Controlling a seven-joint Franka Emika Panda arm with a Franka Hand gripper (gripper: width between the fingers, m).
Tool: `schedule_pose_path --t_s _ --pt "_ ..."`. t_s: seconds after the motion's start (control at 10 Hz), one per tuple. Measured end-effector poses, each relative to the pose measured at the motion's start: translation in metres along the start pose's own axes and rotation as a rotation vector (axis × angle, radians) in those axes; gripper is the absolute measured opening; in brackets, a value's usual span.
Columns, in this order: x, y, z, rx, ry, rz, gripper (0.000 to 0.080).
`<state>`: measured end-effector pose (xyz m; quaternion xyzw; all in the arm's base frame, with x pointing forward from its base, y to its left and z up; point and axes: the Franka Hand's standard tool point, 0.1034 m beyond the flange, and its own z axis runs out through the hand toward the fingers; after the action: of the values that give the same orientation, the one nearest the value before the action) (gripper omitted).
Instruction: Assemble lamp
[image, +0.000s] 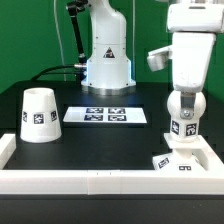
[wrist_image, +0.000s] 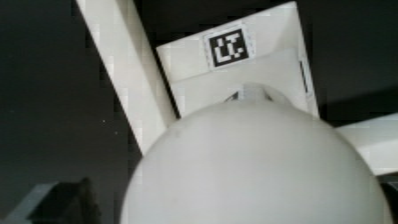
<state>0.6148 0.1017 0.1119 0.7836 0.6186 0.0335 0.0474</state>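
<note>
My gripper (image: 184, 99) is open around the ball top of the white bulb (image: 185, 124), which stands upright, stem down, on the flat square base (image: 178, 161) at the exterior view's front right. The stem touches the base. In the wrist view the rounded bulb (wrist_image: 240, 160) fills the near part and my fingers show at either side of it; beyond it lies the base (wrist_image: 228, 48) with its tag. The tapered shade (image: 40, 112) stands on the table at the exterior view's left, apart from the arm.
The marker board (image: 107, 115) lies flat in the middle of the table. A white rail (image: 90, 181) runs along the front edge and up both sides; it also shows in the wrist view (wrist_image: 125, 70) beside the base. The robot's pedestal (image: 107, 62) stands behind.
</note>
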Motion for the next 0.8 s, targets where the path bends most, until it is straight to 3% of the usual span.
schedule_pose_path --t_s 0.3,0.4,0.6,0.8 --pt "-0.0025 -0.0006 0.0026 0.004 -0.004 -0.012 0.0686" --pt "-0.0025 -0.0005 0.0026 0.003 -0.004 0.004 0.0575" --pt "-0.0022 -0.0005 0.0026 0.002 -0.003 0.034 0.0576" --pt "-0.0003 -0.0024 0.0026 0.001 -0.002 0.264 0.0576"
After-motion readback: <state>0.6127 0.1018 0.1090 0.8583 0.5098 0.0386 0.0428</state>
